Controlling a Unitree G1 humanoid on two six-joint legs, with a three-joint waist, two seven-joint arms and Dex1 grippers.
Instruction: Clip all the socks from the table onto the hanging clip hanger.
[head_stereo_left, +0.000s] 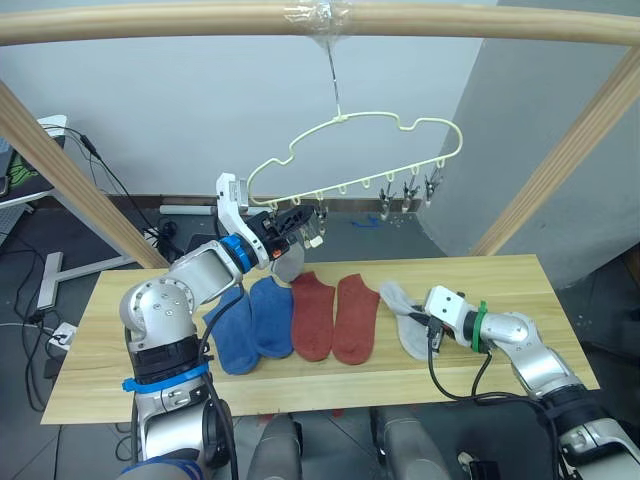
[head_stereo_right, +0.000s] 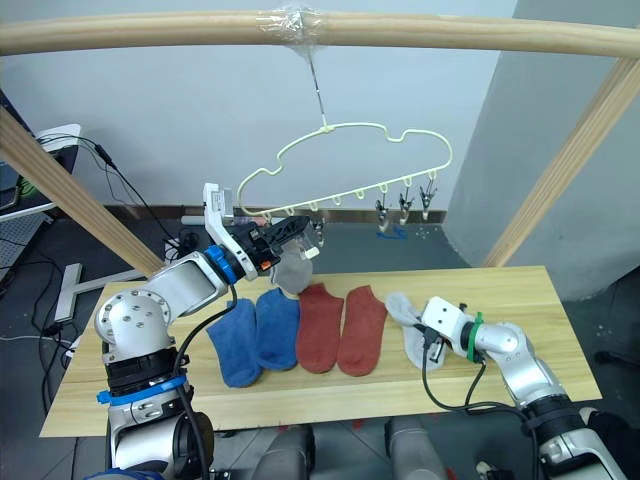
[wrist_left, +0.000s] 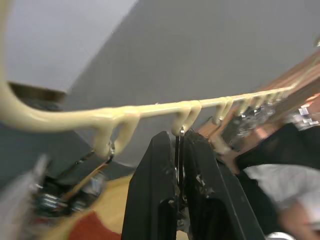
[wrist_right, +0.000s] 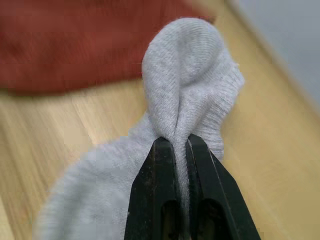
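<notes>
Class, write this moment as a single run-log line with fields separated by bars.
left hand: shut on hanger clip, grey sock hanging | right hand: shut on grey sock on table | four socks flat

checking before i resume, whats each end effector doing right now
Left end effector: shut on a metal clip of the clip hanger.
Right end effector: shut on a light grey sock on the table.

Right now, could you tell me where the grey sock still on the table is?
The grey sock lies on the table toward the robot's right, beside the rust-red socks, pinched by the right tool.
</notes>
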